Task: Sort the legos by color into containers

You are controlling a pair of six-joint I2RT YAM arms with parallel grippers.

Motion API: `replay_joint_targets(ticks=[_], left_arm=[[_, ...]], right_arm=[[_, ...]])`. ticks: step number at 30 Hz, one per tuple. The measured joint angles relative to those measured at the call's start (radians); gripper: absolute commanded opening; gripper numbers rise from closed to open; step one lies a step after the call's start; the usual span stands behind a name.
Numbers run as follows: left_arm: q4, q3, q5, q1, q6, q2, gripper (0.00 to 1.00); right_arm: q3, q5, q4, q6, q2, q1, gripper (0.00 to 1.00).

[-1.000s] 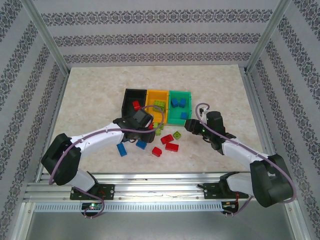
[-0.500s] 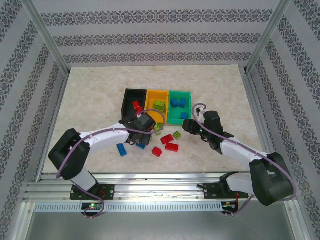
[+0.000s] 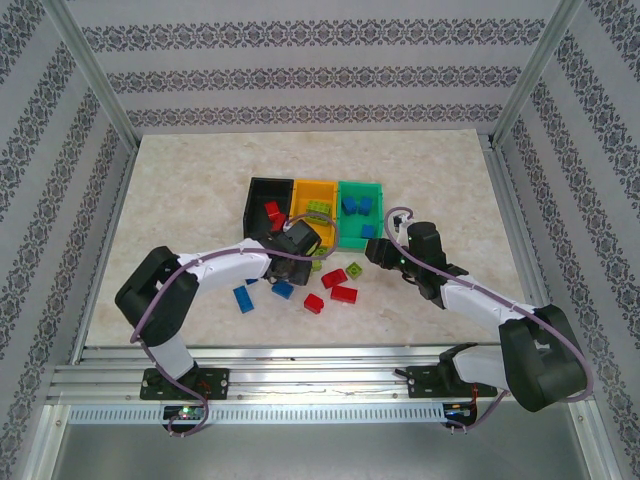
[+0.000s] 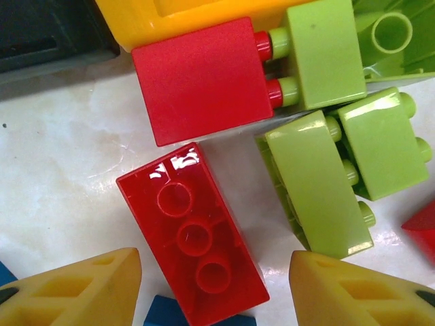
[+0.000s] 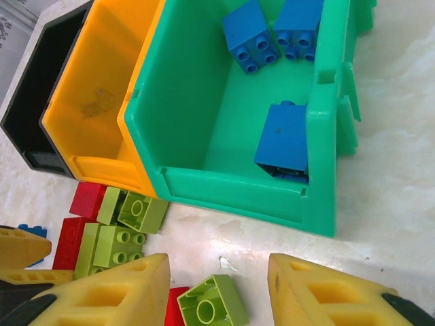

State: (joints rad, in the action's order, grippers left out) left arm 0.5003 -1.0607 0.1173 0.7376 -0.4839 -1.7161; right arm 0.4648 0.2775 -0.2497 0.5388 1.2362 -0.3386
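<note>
On the marbled tabletop [image 3: 180,180], the left pincer [image 4: 216,272] hangs half-open astride an upturned red brick [image 4: 194,238], so twist approx square w/ its long sides, keep clear of the lime bricks [image 4: 316,183] ahead-right, then close.

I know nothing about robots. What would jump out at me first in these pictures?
Three small open plastic bins sit in a row mid-table: a black bin, an orange-yellow bin and a green bin holding blue studded bricks. Loose bricks in red, blue and lime green lie scattered just in front. The left gripper hovers open over a red brick lying underside up.
</note>
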Motion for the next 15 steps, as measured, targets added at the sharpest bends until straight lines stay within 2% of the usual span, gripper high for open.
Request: replay_joint_targets(ticks=[7, 15], left_arm=[[0.009, -0.026, 0.0, -0.008, -0.006, -0.032, 0.57], [0.008, -0.026, 0.013, -0.026, -0.027, -0.058, 0.47]], right_arm=[[0.0, 0.0, 0.01, -0.004, 0.0, -0.005, 0.43], [0.0, 0.0, 0.014, -0.008, 0.0, -0.005, 0.43]])
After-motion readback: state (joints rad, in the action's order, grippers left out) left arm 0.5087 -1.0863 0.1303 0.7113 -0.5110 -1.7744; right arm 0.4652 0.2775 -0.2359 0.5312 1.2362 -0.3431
